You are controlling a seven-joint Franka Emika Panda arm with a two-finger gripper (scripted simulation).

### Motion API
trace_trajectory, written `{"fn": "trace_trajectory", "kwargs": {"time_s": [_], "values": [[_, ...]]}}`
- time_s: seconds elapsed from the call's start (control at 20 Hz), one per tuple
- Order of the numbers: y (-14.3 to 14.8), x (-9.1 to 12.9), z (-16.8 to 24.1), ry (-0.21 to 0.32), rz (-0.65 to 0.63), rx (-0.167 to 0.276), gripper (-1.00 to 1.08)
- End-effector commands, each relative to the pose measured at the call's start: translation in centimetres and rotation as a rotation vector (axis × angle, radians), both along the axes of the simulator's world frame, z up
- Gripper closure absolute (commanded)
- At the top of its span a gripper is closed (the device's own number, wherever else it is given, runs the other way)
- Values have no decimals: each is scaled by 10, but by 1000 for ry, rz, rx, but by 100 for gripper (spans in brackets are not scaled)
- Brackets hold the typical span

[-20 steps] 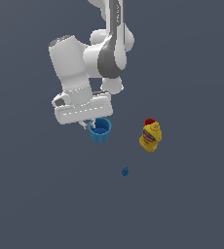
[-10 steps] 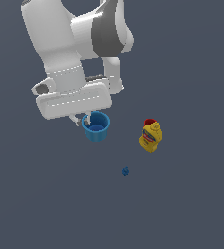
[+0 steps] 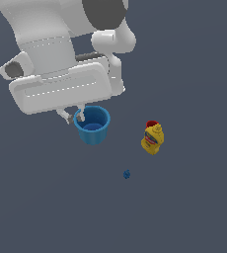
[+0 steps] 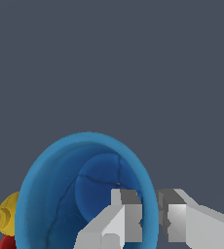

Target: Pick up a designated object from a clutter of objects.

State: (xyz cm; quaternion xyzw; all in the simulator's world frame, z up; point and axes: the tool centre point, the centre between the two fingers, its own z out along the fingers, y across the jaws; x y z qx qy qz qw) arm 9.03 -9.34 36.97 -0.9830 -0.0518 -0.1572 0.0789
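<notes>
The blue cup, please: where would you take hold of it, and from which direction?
Grip the blue cup by its thin rim, coming from above, one finger inside and one outside the wall. It stands upright with its mouth open upward, and the gripper already straddles the rim that way.

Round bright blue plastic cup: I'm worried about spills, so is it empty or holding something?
Empty. The wrist view looks straight into the round bright blue plastic cup and shows its bare blue floor, with only one tool finger inside.

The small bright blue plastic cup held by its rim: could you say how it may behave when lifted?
The small bright blue plastic cup looks empty, so probably light. The claw pinches one thin wall, so it may tilt. Its round, tapered body would likely roll if dropped.
</notes>
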Motion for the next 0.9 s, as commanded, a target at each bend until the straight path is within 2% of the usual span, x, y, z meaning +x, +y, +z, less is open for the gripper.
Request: {"fn": "trace_trajectory", "kwargs": {"time_s": [0.0,0.45,0.85], "values": [[0,9,16,-3,1,1,108],[-1,30,48,-5,3,5,108],[-2,35,56,-6,3,6,108]]}}
